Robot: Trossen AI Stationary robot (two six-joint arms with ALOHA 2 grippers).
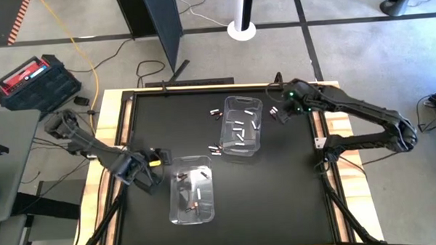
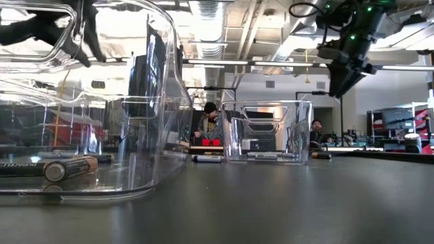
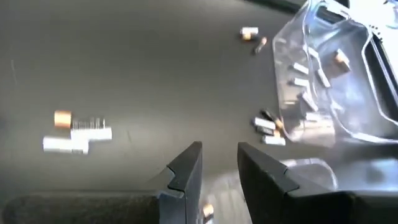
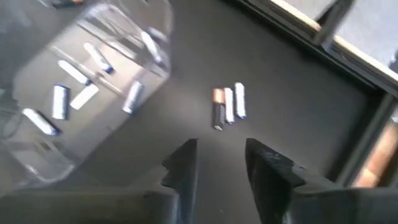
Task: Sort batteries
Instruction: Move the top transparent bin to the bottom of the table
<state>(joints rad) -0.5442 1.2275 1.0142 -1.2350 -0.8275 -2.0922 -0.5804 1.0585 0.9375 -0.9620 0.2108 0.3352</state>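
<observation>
— Batteries (image 4: 227, 106) — three little ones lie side by side on the black table (image 1: 278, 186), just past the far clear bin (image 1: 241, 127). Why are they out there?

— I think they are not sorted yet. The far bin holds mostly white ones, and the near clear bin (image 1: 192, 189) holds dark ones, so each kind seems to get its own bin.

— Are more still loose?

— Yes, a few lie beside the far bin's near corner (image 1: 214, 149), and a couple by its far corner (image 1: 215, 112).

— Why does the right gripper (image 4: 219, 163) hang over those three?

— It looks ready to pick one up. Its fingers are apart with nothing between them, and they point down at the little row.

— And the left gripper (image 3: 219, 163)?

— It sits just beside the near bin, at the table's left side. Its fingers stand a little apart too — nothing is in them. Maybe it waits there because the dark ones go in that bin.
</observation>
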